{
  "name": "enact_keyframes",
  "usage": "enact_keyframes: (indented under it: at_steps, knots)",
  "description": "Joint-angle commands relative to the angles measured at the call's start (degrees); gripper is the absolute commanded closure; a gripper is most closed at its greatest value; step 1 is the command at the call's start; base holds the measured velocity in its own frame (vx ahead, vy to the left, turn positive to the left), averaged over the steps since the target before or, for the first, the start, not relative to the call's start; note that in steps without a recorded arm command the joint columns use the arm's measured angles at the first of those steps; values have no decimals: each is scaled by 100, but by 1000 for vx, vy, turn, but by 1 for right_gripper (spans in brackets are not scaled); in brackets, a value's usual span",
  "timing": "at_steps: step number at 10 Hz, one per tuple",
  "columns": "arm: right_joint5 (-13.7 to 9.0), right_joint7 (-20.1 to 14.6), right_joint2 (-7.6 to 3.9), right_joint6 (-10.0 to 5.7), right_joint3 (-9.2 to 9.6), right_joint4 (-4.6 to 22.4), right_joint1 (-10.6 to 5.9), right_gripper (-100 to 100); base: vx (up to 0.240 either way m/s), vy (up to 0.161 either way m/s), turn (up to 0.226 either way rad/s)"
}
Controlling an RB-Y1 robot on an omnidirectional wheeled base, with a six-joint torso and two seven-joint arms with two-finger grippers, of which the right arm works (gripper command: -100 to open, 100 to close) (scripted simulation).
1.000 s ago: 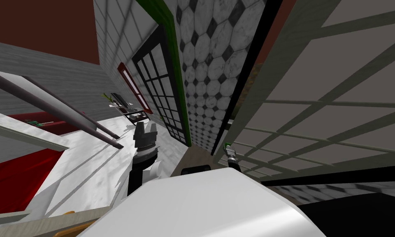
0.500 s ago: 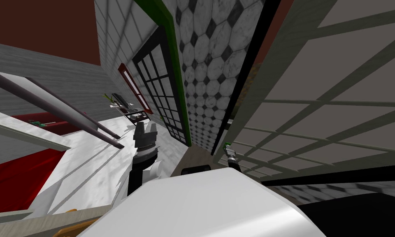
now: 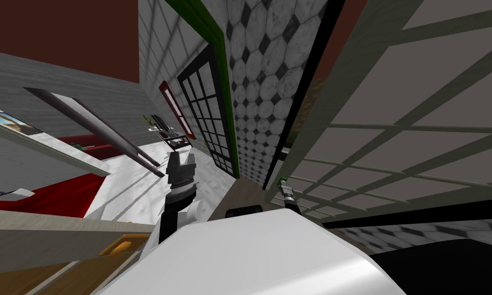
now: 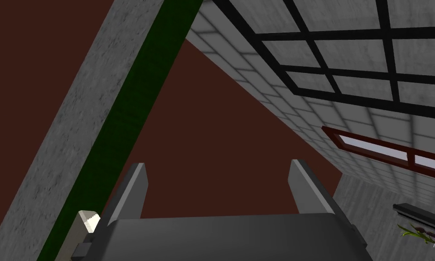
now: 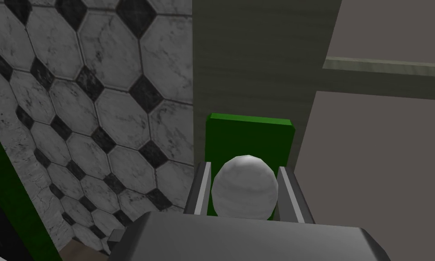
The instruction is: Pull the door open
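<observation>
I have shifted; right fingers [image 5: 202, 186] grip the white knob [image 5: 244, 192].

The round white knob [image 5: 244, 192] sits on a green square plate [image 5: 250, 129] at the edge of the grey-brown panelled door [image 3: 393, 102], which stands ahead on the right. The right gripper [image 5: 243, 168] is at the knob, one finger touching each side. Past the door's edge lies a black-and-white octagon-tiled surface [image 3: 260, 77], between the door and a green frame strip [image 3: 228, 102]. The left gripper [image 3: 182, 160] hangs left of that strip, well apart from the door.
</observation>
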Motion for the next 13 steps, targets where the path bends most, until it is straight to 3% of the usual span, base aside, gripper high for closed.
enact_keyframes:
  at_steps: [1, 4, 5, 11, 12, 13]
  knots:
    - [52, -130, -56, -31, 119, -58, 89, 100, -223, 5, 90]
    - [156, -382, -191, -117, 346, -124, 216, 100, -238, -11, 103]
    - [134, -315, -166, -80, 297, -132, 204, 100, -103, -10, 31]
    - [408, -863, -554, -554, 771, -146, 574, 100, -263, -21, 134]
    - [380, -783, -514, -463, 721, -205, 565, 100, -124, -18, 33]
    - [451, -905, -586, -603, 826, -147, 633, 100, -178, -15, 178]
